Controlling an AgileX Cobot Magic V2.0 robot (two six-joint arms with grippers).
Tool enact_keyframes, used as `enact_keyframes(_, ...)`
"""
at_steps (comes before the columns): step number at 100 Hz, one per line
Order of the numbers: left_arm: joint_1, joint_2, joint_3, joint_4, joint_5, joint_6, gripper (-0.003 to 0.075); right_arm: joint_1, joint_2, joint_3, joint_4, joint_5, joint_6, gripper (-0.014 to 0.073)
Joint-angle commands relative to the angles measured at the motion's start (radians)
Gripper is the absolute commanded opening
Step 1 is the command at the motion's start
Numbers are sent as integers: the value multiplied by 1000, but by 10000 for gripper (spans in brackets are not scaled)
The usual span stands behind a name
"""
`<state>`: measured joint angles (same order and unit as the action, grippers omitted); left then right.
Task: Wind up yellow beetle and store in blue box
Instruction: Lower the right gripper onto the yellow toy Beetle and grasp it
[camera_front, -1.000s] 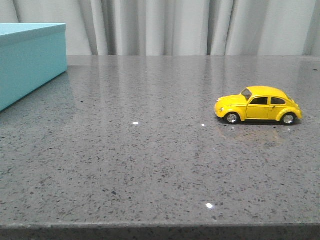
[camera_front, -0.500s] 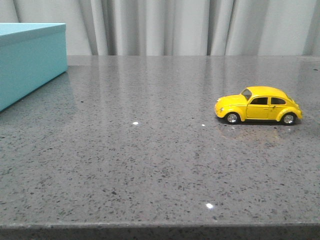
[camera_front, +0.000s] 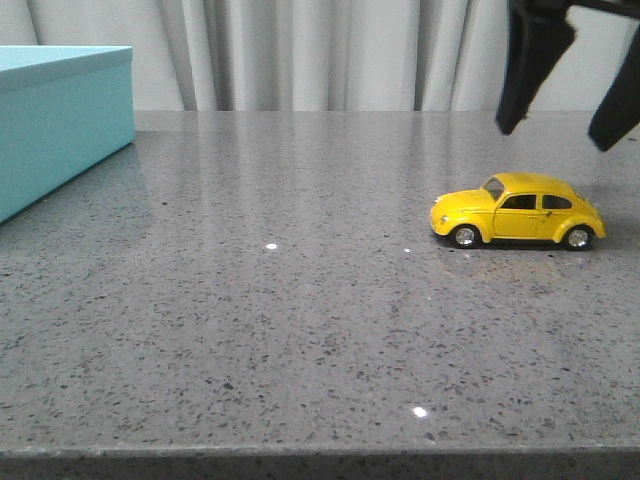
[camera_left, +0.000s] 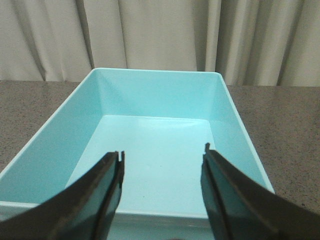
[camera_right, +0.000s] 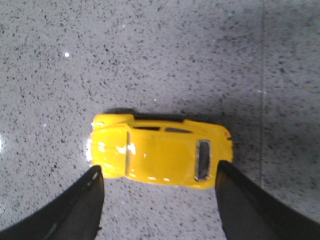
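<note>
On grey speckled table's right side, well short of curtains (camera_front: 330, 55), yellow beetle (camera_front: 517, 211) parked.

The right gripper (camera_front: 558, 128) hangs above the table's right side, its two dark fingers (camera_front: 528, 60) spread wide and pointing down, touching nothing. The left gripper (camera_left: 162, 165) shows only in its wrist view, dark fingers (camera_left: 102, 195) likewise parted, holding nothing.

Right gripper (camera_front: 565, 125) spread wide above small yellow toy beetle car (camera_front: 517, 211), nothing between them; bare speckled grey stone tabletop (camera_front: 300, 320) all around it. Left gripper (camera_left: 162, 172) parted over open turquoise-blue rectangular box (camera_left: 155, 100), interior unobstructed.
</note>
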<state>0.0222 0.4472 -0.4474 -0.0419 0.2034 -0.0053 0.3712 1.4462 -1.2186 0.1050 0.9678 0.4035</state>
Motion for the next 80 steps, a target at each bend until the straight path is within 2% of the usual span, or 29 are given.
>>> enact_keyframes(1,0,13,-34,-5,-83,-7,355,12,-2,-49,-12,-19,23,486)
enact_keyframes(42,0,13,-34,-5,-83,-7,355,13,46,-52,-63,-9,102,486)
enact_keyframes(80,0,13,-34,-5,-83,-7,355,13,67,-52,-63,0,110,486)
